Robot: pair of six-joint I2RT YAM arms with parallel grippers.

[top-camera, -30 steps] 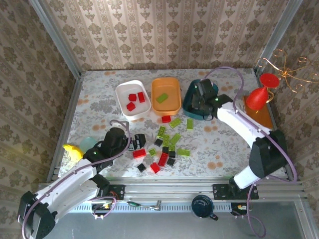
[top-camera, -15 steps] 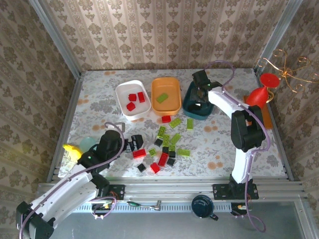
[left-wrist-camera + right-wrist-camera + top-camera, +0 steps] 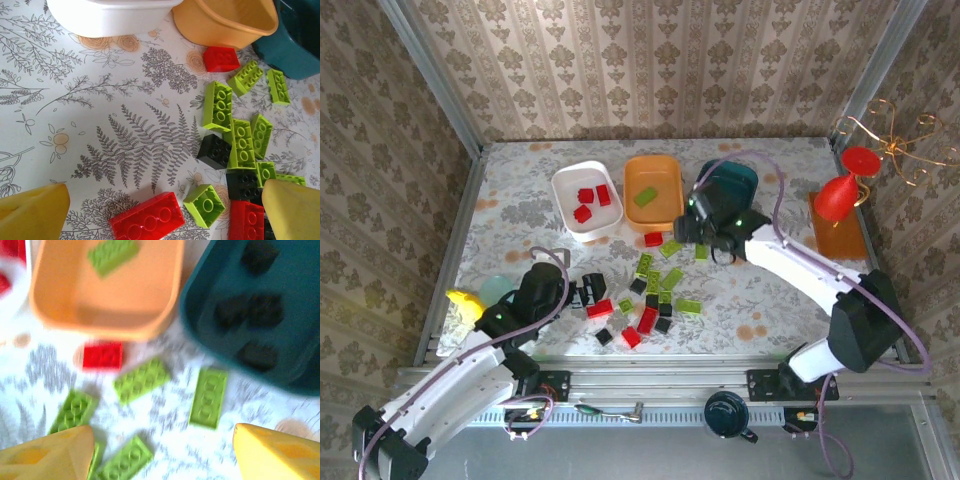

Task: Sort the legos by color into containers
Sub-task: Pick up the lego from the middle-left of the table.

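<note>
Top external: red, lime-green, black plastic bricks (image 3: 647, 320) loose near dark teal plastic tub (image 3: 735, 178).
Left gripper (image 3: 590, 291) spread wide, empty, left of bricks; right gripper (image 3: 700, 230) parted, empty, beside tub.

We find the white tub (image 3: 587, 200), orange tub (image 3: 653, 190) and teal tub (image 3: 732, 180) close side by side at the far middle of the surface (image 3: 515, 205), with no lane between them. The legos (image 3: 650, 290) lie in a tight scatter in front, with only thin gaps. The left end effector (image 3: 586, 290) sits at the scatter's left edge, jaws spread; the right end effector (image 3: 700, 232), fingers apart, hangs over green bricks just before the orange and teal tubs. We see bare surface far left and near right. A goblet (image 3: 838, 195) on a tray (image 3: 842, 238) blocks the right edge
</note>
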